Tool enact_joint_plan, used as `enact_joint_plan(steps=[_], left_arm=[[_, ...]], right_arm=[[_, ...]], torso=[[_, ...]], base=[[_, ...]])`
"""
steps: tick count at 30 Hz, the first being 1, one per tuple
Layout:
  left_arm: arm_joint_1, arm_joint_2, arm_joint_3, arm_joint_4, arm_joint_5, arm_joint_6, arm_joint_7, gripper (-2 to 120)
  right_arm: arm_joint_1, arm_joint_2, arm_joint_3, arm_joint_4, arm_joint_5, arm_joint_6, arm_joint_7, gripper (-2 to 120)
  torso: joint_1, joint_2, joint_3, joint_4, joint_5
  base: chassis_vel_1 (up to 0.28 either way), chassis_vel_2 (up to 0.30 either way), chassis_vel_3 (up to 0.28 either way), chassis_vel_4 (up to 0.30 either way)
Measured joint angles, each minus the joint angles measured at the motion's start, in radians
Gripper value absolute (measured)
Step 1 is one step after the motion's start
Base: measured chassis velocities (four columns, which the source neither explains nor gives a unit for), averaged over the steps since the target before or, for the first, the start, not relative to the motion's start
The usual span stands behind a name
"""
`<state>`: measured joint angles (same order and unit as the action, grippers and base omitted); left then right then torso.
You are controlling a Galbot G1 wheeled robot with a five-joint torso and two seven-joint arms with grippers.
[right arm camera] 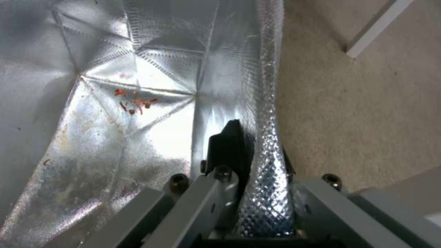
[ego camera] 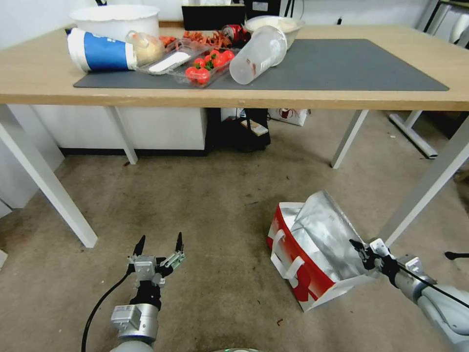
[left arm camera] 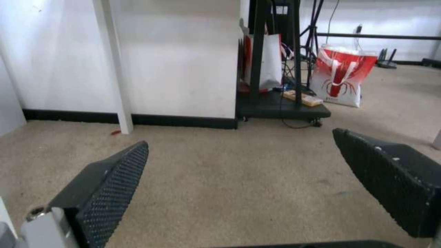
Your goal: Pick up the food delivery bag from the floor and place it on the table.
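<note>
From the head view, a light-wood surface on white legs stretched across the upper part of the scene, carrying a dark grey mat crowded at its left end with a white tub, a tipped blue-and-white cup, a clear tray of tomatoes, a toppled clear plastic cup and a bowl. Below lay the floor, brownish-grey and stained. The food delivery bag lay tilted on the floor near the surface's right front leg, its red side and white handles facing left, foil lining exposed. The right claw was clamped on the bag's upper foil edge. The left claw hovered low over bare floor, well apart from the bag, fingers spread wide. In the left wrist view, two black textured fingers stood far apart over the floor, facing a white wall with black skirting, a white leg, a black wheeled stand and a second red-and-white bag beyond. In the right wrist view, the claw's fingers pinched the bag's foil wall, crinkled silver interior to one side, floor to the other.
</note>
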<state>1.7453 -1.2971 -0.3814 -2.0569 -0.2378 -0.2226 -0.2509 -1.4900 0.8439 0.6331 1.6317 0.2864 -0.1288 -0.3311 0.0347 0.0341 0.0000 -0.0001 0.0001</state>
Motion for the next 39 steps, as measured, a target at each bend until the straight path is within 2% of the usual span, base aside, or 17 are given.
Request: enact_joint_plan(steps=[5, 11, 15, 20, 24, 25, 28, 29, 32, 36, 39], left_arm=[[-0.002, 0.0, -0.002, 0.0, 0.0, -0.001, -0.003, 100], [-0.008, 0.0, -0.003, 0.0, 0.0, 0.001, -0.016, 100], [-0.015, -0.001, -0.006, 0.0, -0.003, 0.003, -0.02, 100], [-0.015, -0.001, -0.01, 0.0, -0.01, 0.003, -0.022, 100], [-0.016, -0.001, -0.014, -0.004, -0.019, 0.003, -0.022, 100], [-0.016, -0.001, -0.014, -0.004, -0.019, 0.003, -0.022, 100], [-0.017, 0.0, -0.015, -0.008, -0.027, 0.003, -0.022, 100], [-0.017, 0.0, -0.015, -0.008, -0.027, 0.003, -0.022, 100], [-0.017, 0.0, -0.017, -0.017, -0.036, 0.01, -0.024, 100], [-0.019, -0.001, -0.017, -0.023, -0.036, 0.018, -0.026, 100], [-0.02, -0.001, -0.017, -0.024, -0.037, 0.022, -0.028, 100]], right_arm=[[-0.01, -0.01, 0.003, 0.031, 0.052, 0.007, -0.011, 0], [-0.034, -0.058, 0.014, 0.133, 0.189, -0.018, -0.028, 0], [-0.066, -0.126, 0.032, 0.242, 0.293, -0.051, -0.08, 0], [-0.076, -0.181, 0.054, 0.281, 0.376, -0.061, -0.147, 0], [-0.05, -0.297, 0.088, 0.238, 0.483, -0.053, -0.354, 0], [-0.05, -0.297, 0.088, 0.238, 0.483, -0.053, -0.354, 0], [-0.014, -0.378, 0.104, 0.187, 0.543, -0.058, -0.519, 0], [-0.014, -0.378, 0.104, 0.187, 0.543, -0.058, -0.519, 0], [0.011, -0.437, 0.105, 0.157, 0.574, -0.074, -0.663, 0], [0.029, -0.461, 0.095, 0.155, 0.582, -0.091, -0.732, 0], [0.038, -0.465, 0.087, 0.157, 0.584, -0.097, -0.745, 0]], torso=[[0.0, 0.0, 0.0, -0.0001, 0.0], [0.0, 0.0, 0.0, 0.0001, -0.0001], [0.0, 0.0, 0.0, 0.0, -0.0002], [0.0, 0.0, 0.0, 0.0, -0.0001], [0.0, 0.0, 0.0, -0.0001, 0.0001], [0.0, 0.0, 0.0, -0.0001, 0.0001], [0.0, 0.0, 0.0, 0.0002, -0.0001], [0.0, 0.0, 0.0, 0.0002, -0.0001], [0.0, 0.0, 0.0, -0.0001, -0.0002], [0.0, 0.0, 0.0, -0.0001, -0.0002], [0.0, 0.0, 0.0, 0.0, 0.0]], base=[[0.0, 0.0, 0.0, 0.0], [0.0, 0.0, 0.0, 0.0], [0.0, 0.0, 0.0, 0.0], [0.0, 0.0, 0.0, 0.0], [0.0, 0.0, 0.0, 0.0], [0.0, 0.0, 0.0, 0.0], [0.0, 0.0, 0.0, 0.0], [0.0, 0.0, 0.0, 0.0], [0.0, 0.0, 0.0, 0.0], [0.0, 0.0, 0.0, 0.0], [0.0, 0.0, 0.0, 0.0]])
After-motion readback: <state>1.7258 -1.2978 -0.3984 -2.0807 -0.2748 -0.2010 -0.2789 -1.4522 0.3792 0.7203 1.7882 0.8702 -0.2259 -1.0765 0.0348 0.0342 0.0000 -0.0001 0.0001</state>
